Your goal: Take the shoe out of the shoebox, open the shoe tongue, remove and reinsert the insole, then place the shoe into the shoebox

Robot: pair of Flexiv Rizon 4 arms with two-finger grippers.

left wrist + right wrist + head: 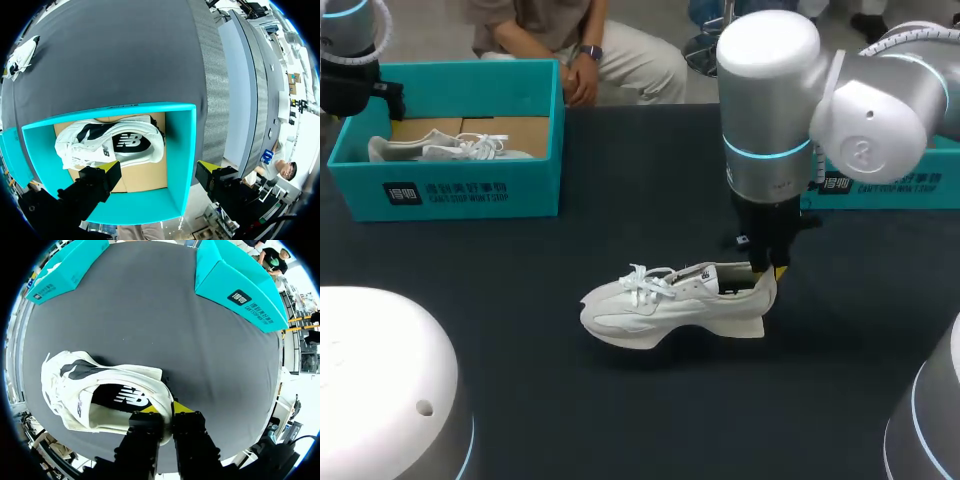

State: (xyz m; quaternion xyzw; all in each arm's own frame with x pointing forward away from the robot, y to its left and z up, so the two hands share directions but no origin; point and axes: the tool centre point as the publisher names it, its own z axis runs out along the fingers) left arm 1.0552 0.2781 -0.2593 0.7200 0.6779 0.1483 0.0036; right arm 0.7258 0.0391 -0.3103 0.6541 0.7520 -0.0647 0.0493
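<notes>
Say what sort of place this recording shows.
Probably a robot lab bench: a dark table, an open teal shoebox, and the right tool gripping the heel of a white shoe.

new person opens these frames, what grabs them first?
The white shoe held up over mid-table, with the right tool shut on its heel collar from above. Next, the teal shoebox at the far left of the table, open, with a second shoe lying inside. The left tool hangs over that box, fingers wide apart and touching nothing.
</notes>
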